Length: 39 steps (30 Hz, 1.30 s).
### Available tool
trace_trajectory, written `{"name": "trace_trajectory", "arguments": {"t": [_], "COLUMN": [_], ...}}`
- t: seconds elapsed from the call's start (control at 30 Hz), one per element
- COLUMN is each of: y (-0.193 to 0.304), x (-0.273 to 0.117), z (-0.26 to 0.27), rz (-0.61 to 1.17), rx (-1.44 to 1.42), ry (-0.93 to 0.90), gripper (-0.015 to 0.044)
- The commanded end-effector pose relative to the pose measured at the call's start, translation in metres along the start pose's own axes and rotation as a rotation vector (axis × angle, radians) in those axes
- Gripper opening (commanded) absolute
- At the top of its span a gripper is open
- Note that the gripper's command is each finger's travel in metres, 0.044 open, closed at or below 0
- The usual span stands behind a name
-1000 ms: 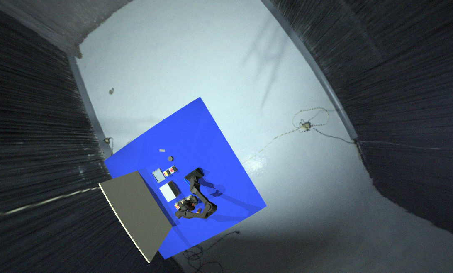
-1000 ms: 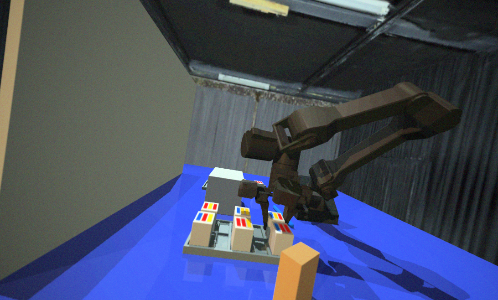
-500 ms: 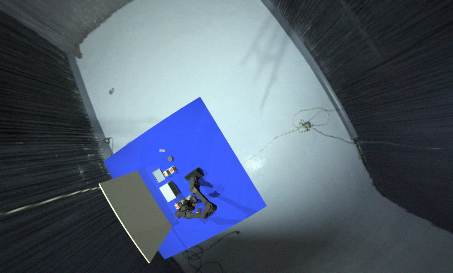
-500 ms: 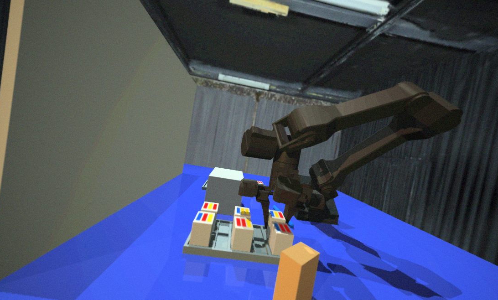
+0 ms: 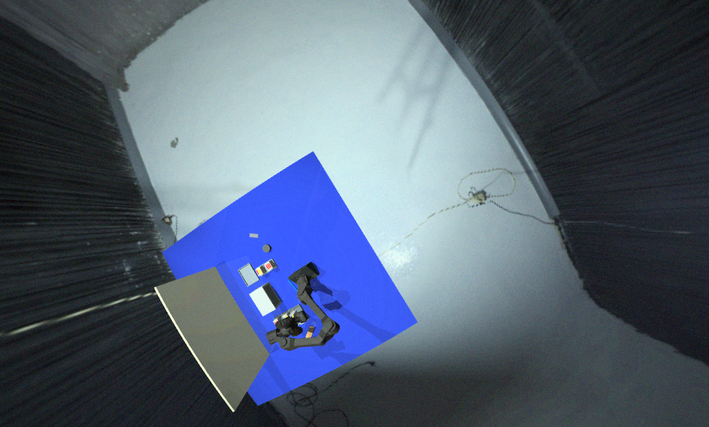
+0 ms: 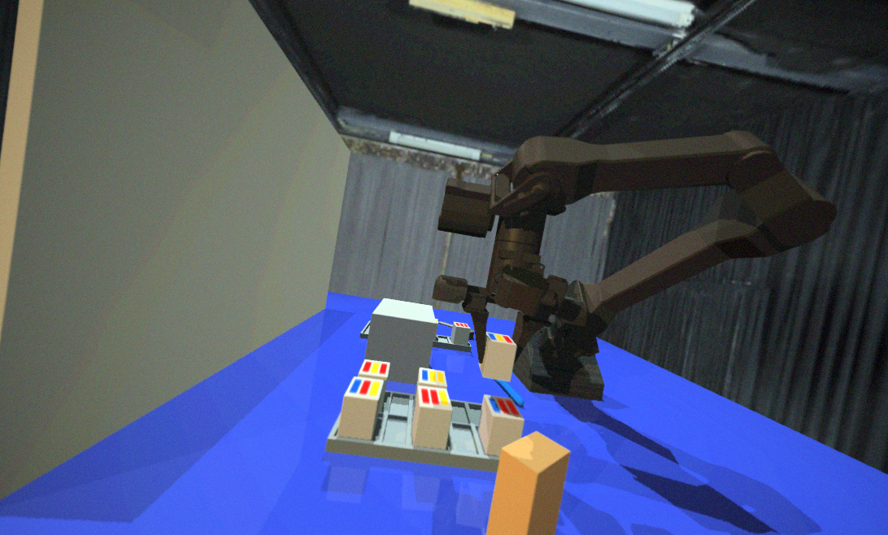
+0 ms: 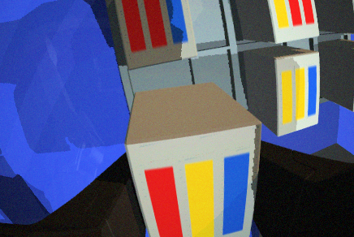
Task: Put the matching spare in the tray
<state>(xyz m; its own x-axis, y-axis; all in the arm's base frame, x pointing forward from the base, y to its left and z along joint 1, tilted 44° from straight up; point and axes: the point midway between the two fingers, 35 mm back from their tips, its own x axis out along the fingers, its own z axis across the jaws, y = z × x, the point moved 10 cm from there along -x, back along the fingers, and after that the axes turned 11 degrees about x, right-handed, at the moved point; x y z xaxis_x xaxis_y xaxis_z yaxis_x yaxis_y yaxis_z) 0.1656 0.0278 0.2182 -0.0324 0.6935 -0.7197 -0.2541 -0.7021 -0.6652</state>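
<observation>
Gripper [image 6: 494,325] is clamped on a tan spare block [image 6: 498,356] w/ red-yellow-blue stripes on its top face, holding it up off the blue table [image 6: 234,425]; block hangs clear of the rack [image 6: 407,448], w/ open space under it. In wrist view same block [image 7: 196,175] fills the centre, stripes reading red, yellow, blue left to right, dark finger bodies on both sides of it low in the frame.

Below & in front of the tool (exterior view) sits the grey rack w/ remaining spares: front row has blue-red-yellow block [image 6: 361,406], red-red-yellow block [image 6: 432,416], blue-red-red block [image 6: 501,423]; back row shows red-yellow-red block [image 6: 373,369] & blue-yellow-yellow block [image 6: 432,377]. Wrist view shows the slotted rack [image 7: 207,40] beyond the held block, w/ a red-red-blue spare [image 7: 151,15] at upper left, others at upper right.

Behind the rack, to the tool's left in exterior view, stands the grey-white mounted unit [image 6: 404,338]; its back face can't be seen here. Farther behind it a flat grey tray [image 6: 444,341] lies on the table w/ a small striped block [image 6: 460,332] on/near it; can't tell which.

Orange post [image 6: 527,481] stands nearest the exterior cam, well apart from the tool. Large tan panel [image 6: 154,219] rises along the table's left edge. Top view: arm [image 5: 315,313] bent over the rack area, details too small
</observation>
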Motion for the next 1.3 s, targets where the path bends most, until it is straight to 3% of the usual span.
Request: {"name": "trace_trajectory", "arguments": {"t": [0.0, 0.47, 1.27], "y": [0.000, -0.004, 0.033], "x": [-0.013, -0.038, -0.065], "z": [0.000, 0.002, -0.096], "rz": [-0.002, -0.004, 0.033], "rx": [0.000, 0.001, 0.052], "ry": [-0.004, -0.005, 0.023], "gripper": [0.0000, 0.0000, 0.0000]}}
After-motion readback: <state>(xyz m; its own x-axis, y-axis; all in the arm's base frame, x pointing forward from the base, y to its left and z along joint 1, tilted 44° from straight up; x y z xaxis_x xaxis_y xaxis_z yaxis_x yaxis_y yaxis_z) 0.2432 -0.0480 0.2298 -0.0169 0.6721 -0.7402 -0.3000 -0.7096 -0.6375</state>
